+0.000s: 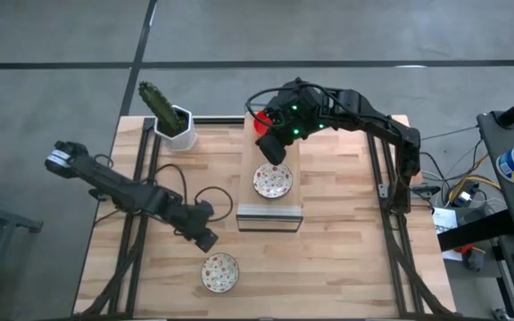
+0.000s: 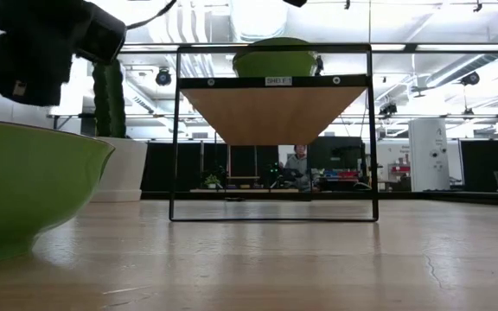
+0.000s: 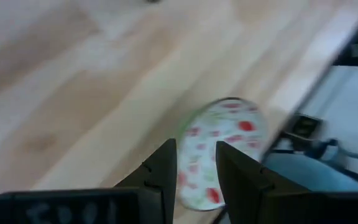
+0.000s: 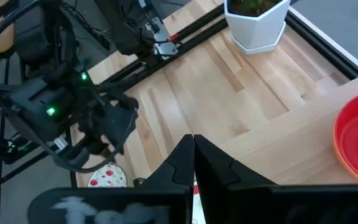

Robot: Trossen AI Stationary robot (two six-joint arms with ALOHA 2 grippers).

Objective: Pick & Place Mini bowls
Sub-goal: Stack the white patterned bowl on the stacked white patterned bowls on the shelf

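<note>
Mini bowls: one white floral-speckled round bowl (image 1: 219, 272) lies low on the wooden table (image 1: 346, 259) below the left gripper (image 1: 207, 241) with fingers spread, another white floral bowl (image 1: 273, 181) and a plain red bowl (image 1: 261, 121) sit on the centre wooden stand (image 1: 269, 214) by the right gripper (image 1: 274, 153), fingers pressed together.

Red bowl (image 1: 260, 122) and speckled bowl (image 1: 273, 181) upright on raised shelf, another speckled bowl (image 1: 219, 272) on tabletop
</note>
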